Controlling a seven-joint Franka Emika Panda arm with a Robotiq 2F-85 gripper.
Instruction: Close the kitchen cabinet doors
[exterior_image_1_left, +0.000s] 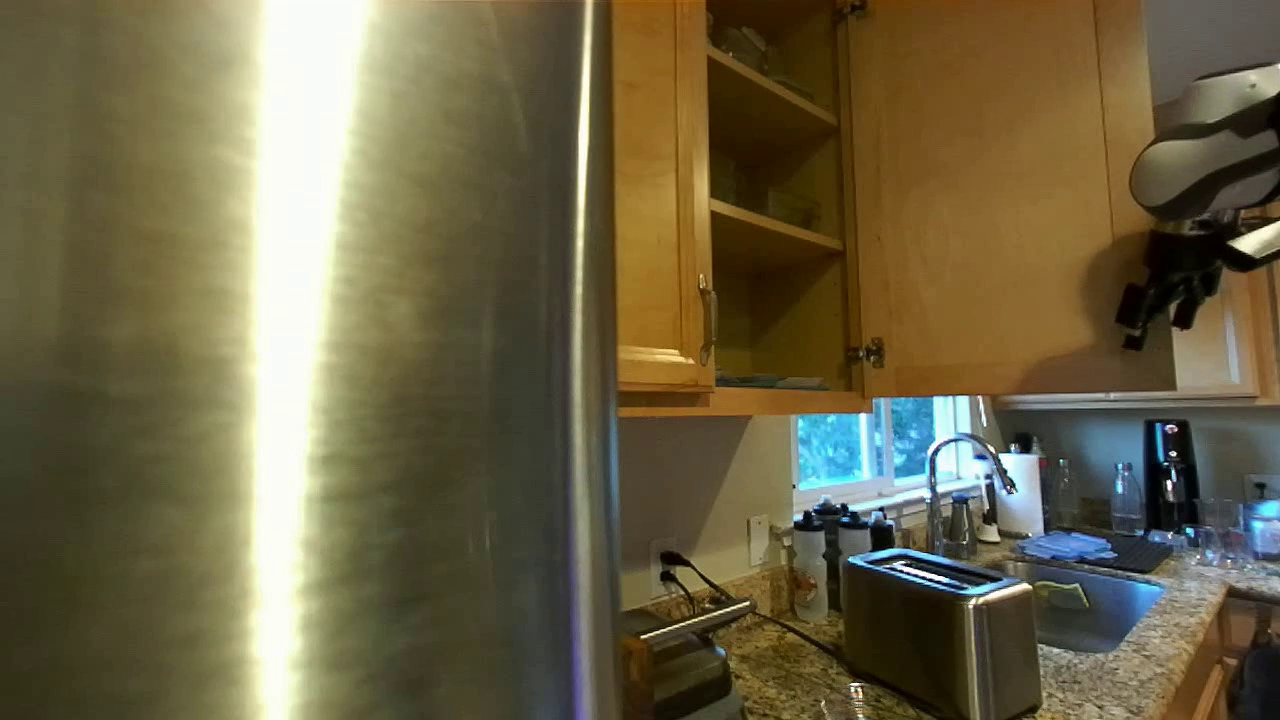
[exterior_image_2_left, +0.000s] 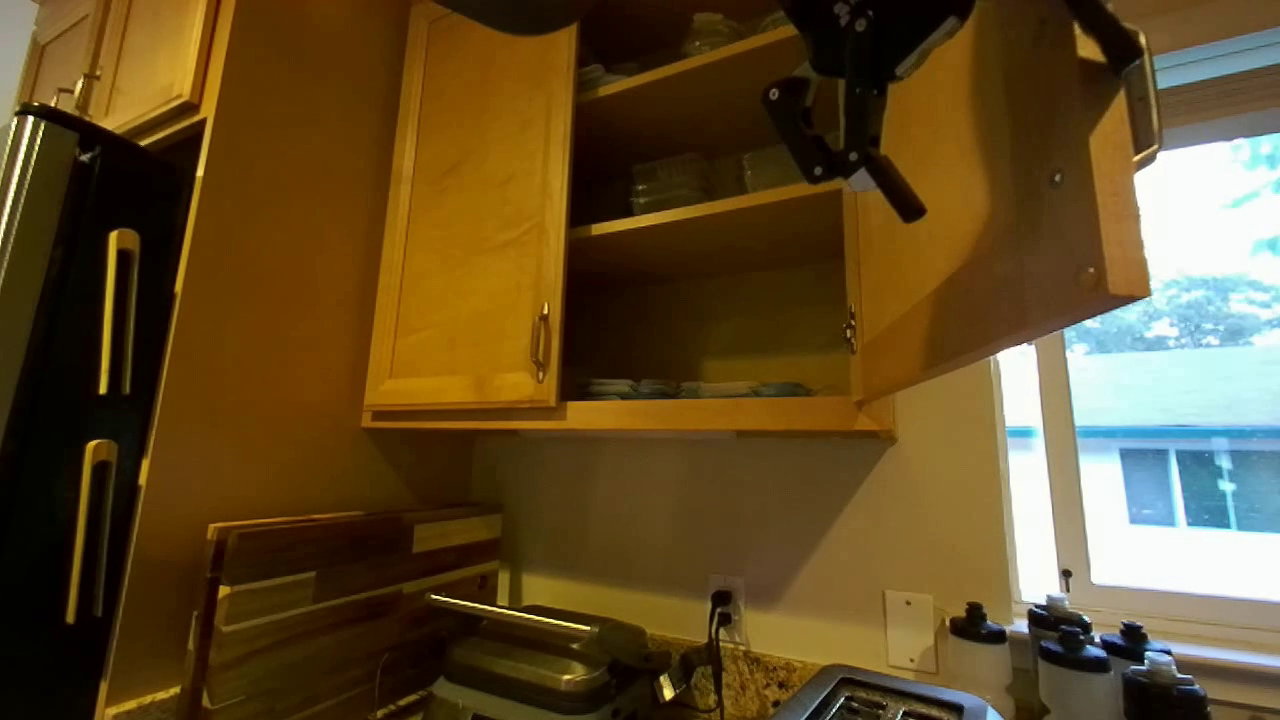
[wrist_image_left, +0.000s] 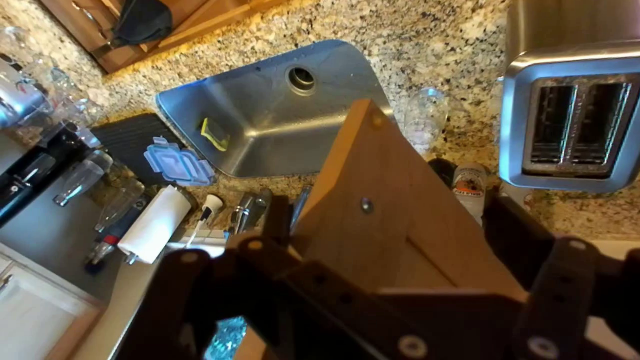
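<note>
The left honey-wood cabinet door (exterior_image_1_left: 655, 200) (exterior_image_2_left: 480, 220) is shut in both exterior views. The right cabinet door (exterior_image_1_left: 990, 200) (exterior_image_2_left: 960, 290) stands swung wide open, showing the shelves. Its bar handle (exterior_image_2_left: 1145, 100) is on the outer face near the free edge. My gripper (exterior_image_1_left: 1158, 325) is open at the door's free-edge side. In the wrist view the door (wrist_image_left: 385, 165) lies between the spread fingers of the gripper (wrist_image_left: 397, 217), one on each side. I cannot tell whether either finger touches it. The palm side hides part of the door.
A steel refrigerator (exterior_image_1_left: 450, 350) fills one side. Below are a toaster (exterior_image_1_left: 940, 630), a sink (wrist_image_left: 275, 110), a faucet (exterior_image_1_left: 935, 480), bottles (exterior_image_2_left: 1075, 660) and a grill (exterior_image_2_left: 540, 650). Dishes (exterior_image_2_left: 670, 185) sit on the shelves. A window (exterior_image_2_left: 1180, 450) is beside the open door.
</note>
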